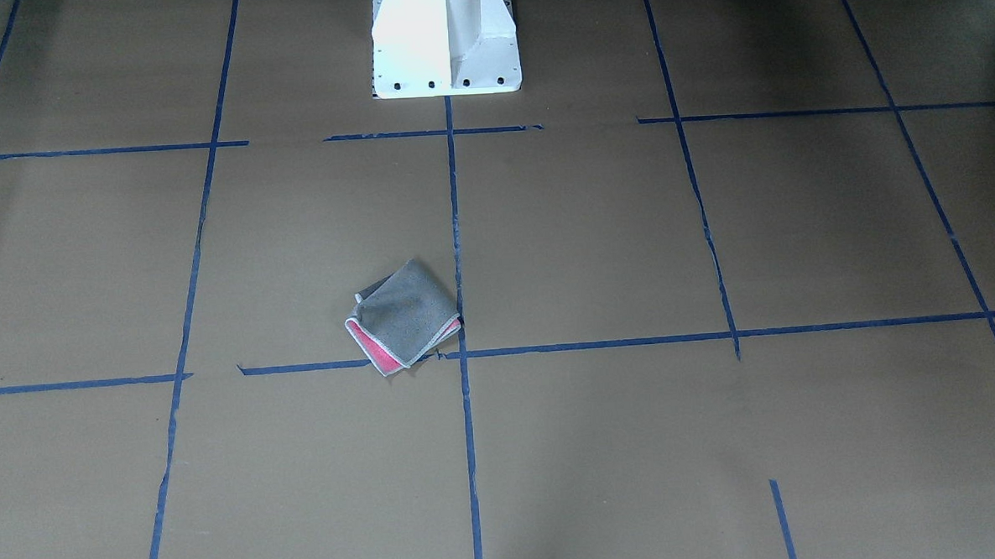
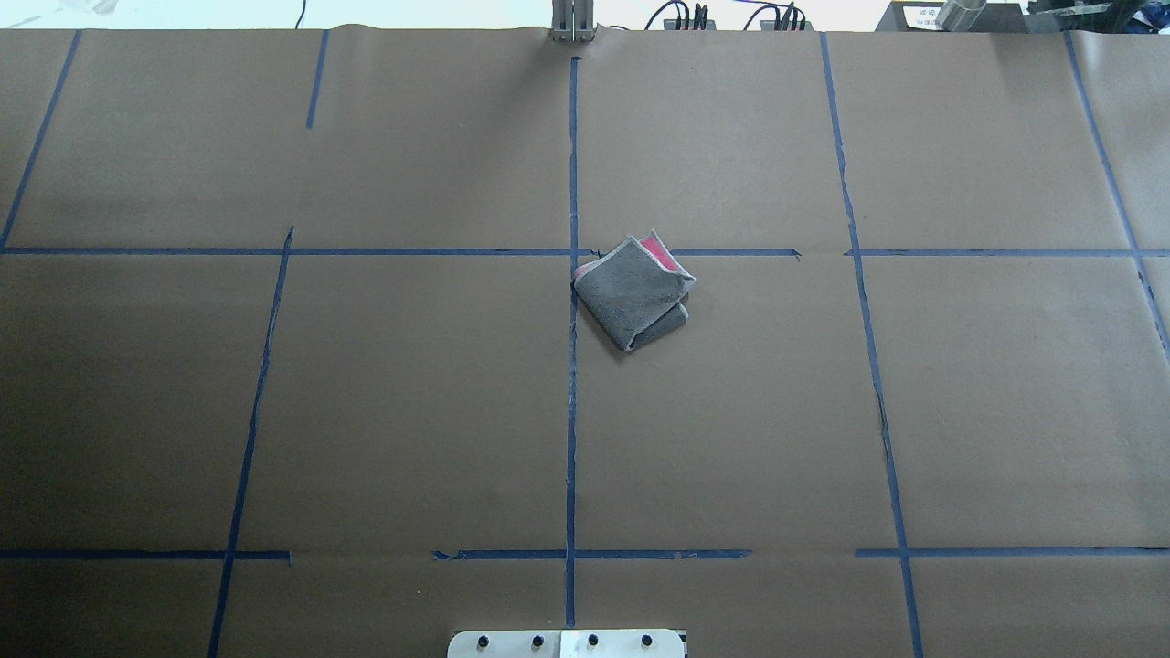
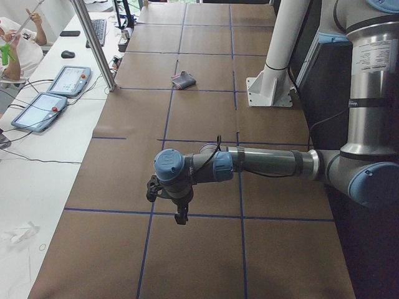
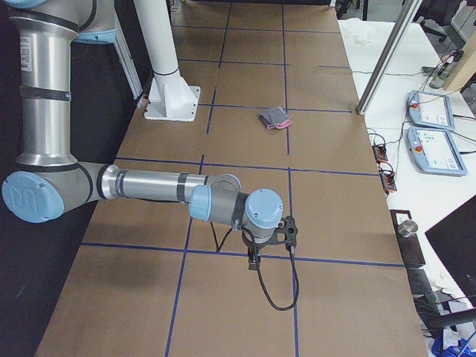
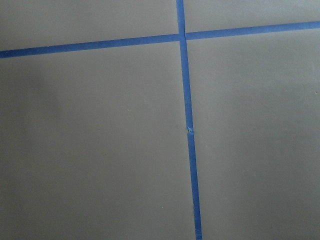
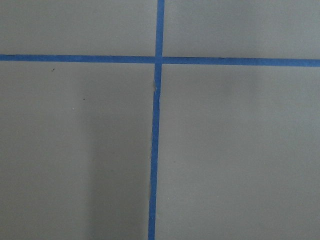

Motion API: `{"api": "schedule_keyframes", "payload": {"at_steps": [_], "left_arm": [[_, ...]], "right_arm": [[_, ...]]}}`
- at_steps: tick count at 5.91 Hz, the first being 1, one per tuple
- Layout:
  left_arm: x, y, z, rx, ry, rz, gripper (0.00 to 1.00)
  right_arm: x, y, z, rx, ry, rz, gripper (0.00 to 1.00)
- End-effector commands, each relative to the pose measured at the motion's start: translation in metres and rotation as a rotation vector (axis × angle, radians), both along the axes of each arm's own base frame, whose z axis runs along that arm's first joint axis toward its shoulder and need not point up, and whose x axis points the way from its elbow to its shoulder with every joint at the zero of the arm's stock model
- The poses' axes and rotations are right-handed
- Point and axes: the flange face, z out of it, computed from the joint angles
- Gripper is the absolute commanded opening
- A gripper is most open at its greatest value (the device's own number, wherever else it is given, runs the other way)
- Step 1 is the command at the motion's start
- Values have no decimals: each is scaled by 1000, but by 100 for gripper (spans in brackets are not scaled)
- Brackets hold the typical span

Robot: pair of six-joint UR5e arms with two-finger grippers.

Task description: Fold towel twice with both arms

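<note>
One towel (image 2: 632,291), two arms (image 3: 268,163) (image 4: 149,184), one white pedestal (image 1: 445,38).

The towel (image 2: 631,294) lies midway on the table (image 2: 366,411).

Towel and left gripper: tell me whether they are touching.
Apart. In the exterior left view the left gripper hangs over the table's near end, while the towel lies far up it, with a wide bare surface between them.

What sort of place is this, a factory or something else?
Probably a robotics lab or test bench: the left arm and right arm hang over a paper-covered table gridded with blue tape, with a small towel on it, and touchscreen control tablets lie on a side desk.
</note>
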Motion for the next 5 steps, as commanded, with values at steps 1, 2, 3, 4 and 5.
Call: {"api": "schedule_keyframes", "payload": {"at_steps": [1,2,3,4,5], "left_arm": [[0,0,0,-1,0,-1,100],[0,-1,-1,1,0,-1,100],[0,-2,-2,4,0,-1,100],[0,-2,-2,4,0,-1,100],[0,-2,-2,4,0,-1,100]], "right_arm": [[1,1,1,3,2,7,100],[4,2,3,2,2,15,100],[6,3,3,1,2,21,100],[6,4,3,-2,2,21,100],[6,4,3,-8,2,26,100]]}}
